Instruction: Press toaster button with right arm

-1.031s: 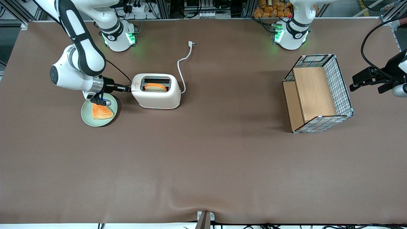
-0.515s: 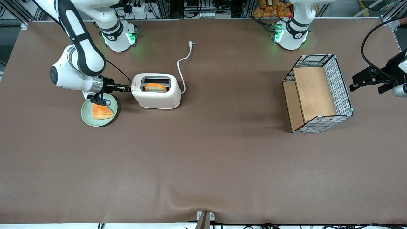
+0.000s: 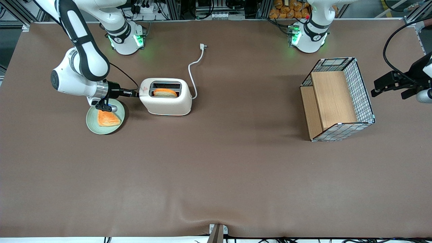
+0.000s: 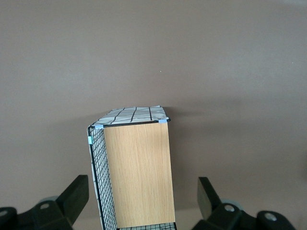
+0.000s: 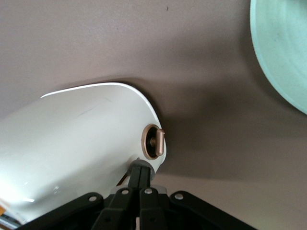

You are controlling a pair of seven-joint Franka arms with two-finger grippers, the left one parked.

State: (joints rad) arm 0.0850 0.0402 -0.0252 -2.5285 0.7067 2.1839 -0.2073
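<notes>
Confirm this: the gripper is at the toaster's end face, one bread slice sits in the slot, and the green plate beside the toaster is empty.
Not quite: the green plate is not empty; the front view shows an orange bread slice lying on it. The rest holds: the gripper is at the end face of the toaster, jaws shut, and another slice sits in the slot.
</notes>
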